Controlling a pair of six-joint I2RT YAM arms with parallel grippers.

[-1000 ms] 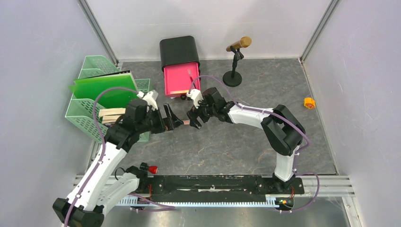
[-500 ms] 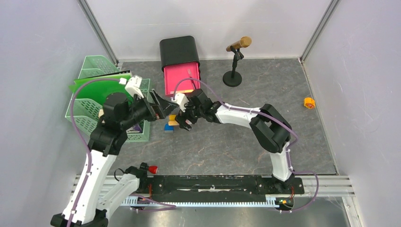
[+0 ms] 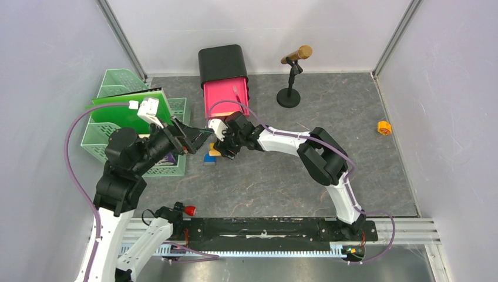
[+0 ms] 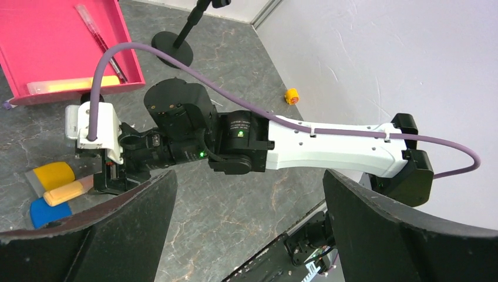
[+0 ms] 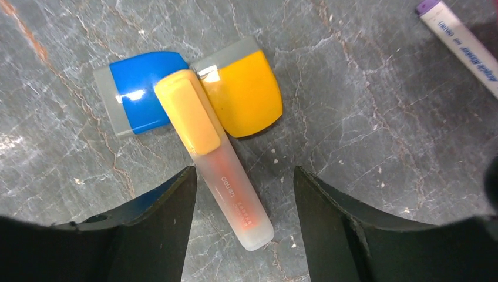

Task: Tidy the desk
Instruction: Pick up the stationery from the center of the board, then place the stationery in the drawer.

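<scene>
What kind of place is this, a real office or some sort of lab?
Most likely a robot test booth dressed as an office. Plain white walls box in a marbled grey desk, two robot arms are bolted at its near edge, and a green tray and highlighter lie about.

The right gripper hangs low over the desk, its jaws apart on either side of an orange highlighter. A blue eraser and a yellow eraser touch its cap end. The left gripper is held well above it. An open pink drawer stands just behind. Bare desk stretches to the right.
</scene>
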